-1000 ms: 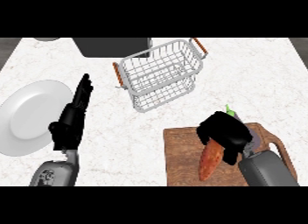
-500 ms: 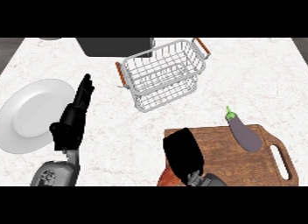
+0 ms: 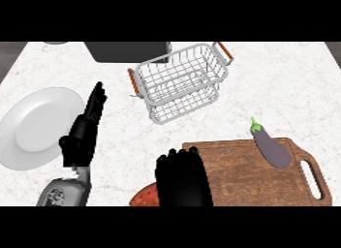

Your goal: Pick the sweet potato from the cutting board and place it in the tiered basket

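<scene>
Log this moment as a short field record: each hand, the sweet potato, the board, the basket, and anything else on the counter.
right robot hand: over the left edge of the brown wooden cutting board, fingers curled round the orange sweet potato
orange sweet potato: only a part shows, at the hand's lower left
left robot hand: open, resting beside the round white plate
white wire tiered basket: holds nothing
purple eggplant: on the board's upper right

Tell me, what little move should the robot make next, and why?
Probably carry the right hand up and away toward the wire basket. The sweet potato shows orange beneath that hand, off the cutting board's left edge; the basket holds nothing. The left hand rests open by the plate.
</scene>
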`<state>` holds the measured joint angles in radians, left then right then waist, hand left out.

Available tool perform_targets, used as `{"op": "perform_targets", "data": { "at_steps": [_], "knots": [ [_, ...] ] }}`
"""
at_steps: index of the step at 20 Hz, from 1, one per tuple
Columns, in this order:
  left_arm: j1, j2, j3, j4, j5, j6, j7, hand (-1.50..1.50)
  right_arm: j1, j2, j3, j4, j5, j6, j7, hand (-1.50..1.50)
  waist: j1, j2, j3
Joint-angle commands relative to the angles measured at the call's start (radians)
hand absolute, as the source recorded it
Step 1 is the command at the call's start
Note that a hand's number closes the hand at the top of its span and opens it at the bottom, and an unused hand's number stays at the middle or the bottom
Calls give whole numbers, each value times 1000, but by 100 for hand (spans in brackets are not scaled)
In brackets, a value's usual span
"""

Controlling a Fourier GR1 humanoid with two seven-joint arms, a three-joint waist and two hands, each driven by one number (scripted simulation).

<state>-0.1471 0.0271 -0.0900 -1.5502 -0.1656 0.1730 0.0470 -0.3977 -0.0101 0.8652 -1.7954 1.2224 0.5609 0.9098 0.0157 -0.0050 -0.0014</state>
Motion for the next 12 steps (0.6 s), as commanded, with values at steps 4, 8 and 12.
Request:
{"op": "perform_targets", "data": {
  "at_steps": [4,8,12],
  "knots": [
    [1,-7,-11,-11,-13,7,12,0,-221,9,-97,-212,-131,145,236,150,-5,-1,0],
    [23,8,-2,8,0,-14,-5,0,-355,9,-216,-245,-232,195,289,150,-1,-6,-2],
    [-5,-1,-2,-18,-4,-1,18,0,-456,9,-298,-188,-327,195,337,150,0,-8,-2]
  ]
}}
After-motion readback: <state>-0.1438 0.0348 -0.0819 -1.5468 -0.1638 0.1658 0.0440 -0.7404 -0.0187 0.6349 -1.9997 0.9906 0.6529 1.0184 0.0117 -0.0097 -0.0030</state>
